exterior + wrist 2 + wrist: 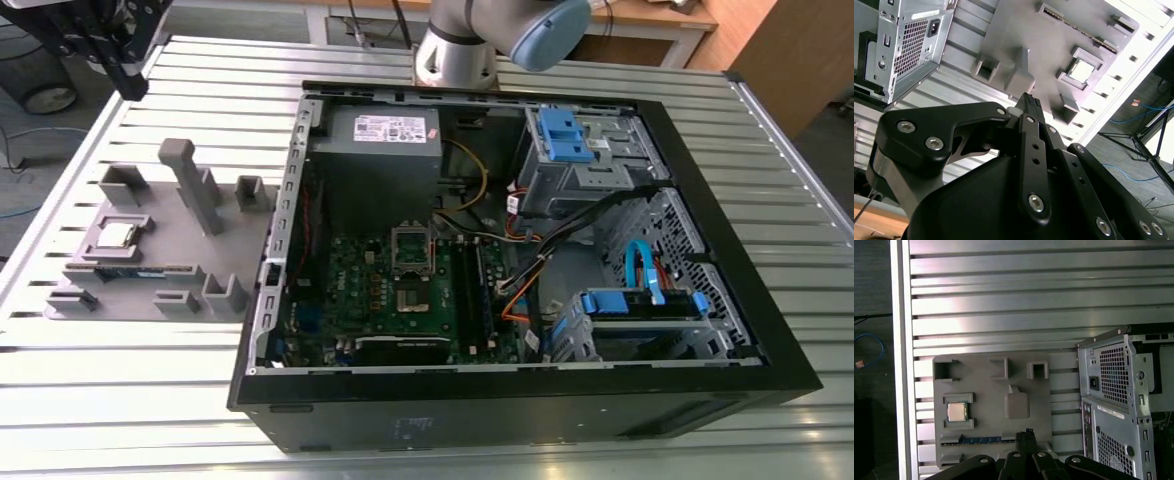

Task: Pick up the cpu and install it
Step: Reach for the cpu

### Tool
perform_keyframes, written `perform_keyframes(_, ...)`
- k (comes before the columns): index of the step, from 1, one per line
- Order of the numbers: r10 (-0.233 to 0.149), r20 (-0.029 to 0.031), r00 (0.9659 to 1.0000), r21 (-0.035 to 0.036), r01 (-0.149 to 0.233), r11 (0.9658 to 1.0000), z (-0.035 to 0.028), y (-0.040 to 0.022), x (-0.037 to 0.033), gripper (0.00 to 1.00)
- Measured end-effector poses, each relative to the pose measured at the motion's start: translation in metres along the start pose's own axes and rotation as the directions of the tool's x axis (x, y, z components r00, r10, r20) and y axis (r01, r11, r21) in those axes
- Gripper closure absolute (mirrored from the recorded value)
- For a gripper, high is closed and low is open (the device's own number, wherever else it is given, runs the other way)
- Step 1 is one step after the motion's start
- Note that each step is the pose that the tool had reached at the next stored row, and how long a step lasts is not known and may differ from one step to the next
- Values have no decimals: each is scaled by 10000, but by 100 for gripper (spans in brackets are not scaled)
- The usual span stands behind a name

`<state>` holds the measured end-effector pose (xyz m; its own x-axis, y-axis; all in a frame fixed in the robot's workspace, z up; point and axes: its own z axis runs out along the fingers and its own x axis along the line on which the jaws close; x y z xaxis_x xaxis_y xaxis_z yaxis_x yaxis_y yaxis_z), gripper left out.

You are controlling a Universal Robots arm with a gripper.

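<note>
The robot's gripper [1029, 100], fingers drawn together on nothing, hangs high over the far end of a grey parts fixture [167, 235] on the slatted metal desk [134, 400]. The cpu [956, 412] lies flat, shiny side up, in a square pocket of that fixture, apart from the fingertips and well apart from the open computer case [747, 330]. By its look the chip is light, thin and stiff, and its smooth metal lid is likely slippery. The underside is probably delicate, so the safest hold appears to be across two opposite edges, on the sides that the pocket's brackets leave bare. The first wrist view looks almost straight down on the chip and shows those free edges, a memory stick [979, 440] slotted nearby, and the case's perforated rear panel [1114, 375]. The second wrist view shows the gripper's linkage from the side, with the cpu [1081, 71] at a slant beyond it. The exterior view alone takes in the motherboard [400, 290] inside the case, with the cpu [118, 235] off to the exterior view's left.
</note>
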<state>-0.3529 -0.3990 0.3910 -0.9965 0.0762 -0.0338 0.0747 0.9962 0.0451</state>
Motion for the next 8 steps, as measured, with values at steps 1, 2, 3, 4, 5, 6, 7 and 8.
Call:
perform_keyframes(1,0,0,10000,1,0,10000,5,-1,11,89)
perform_keyframes(2,0,2,10000,0,0,10000,10,-4,22,89)
perform_keyframes(3,0,3,10000,-1,0,10000,17,-6,33,89)
perform_keyframes(4,0,3,10000,0,0,10000,26,-9,46,89)
perform_keyframes(5,0,3,10000,0,0,10000,35,-12,57,89)
perform_keyframes(6,0,3,10000,0,0,10000,44,-15,69,89)
perform_keyframes(7,0,4,10000,-1,0,10000,51,-17,78,89)
perform_keyframes(8,0,3,10000,-1,0,10000,55,-18,84,89)
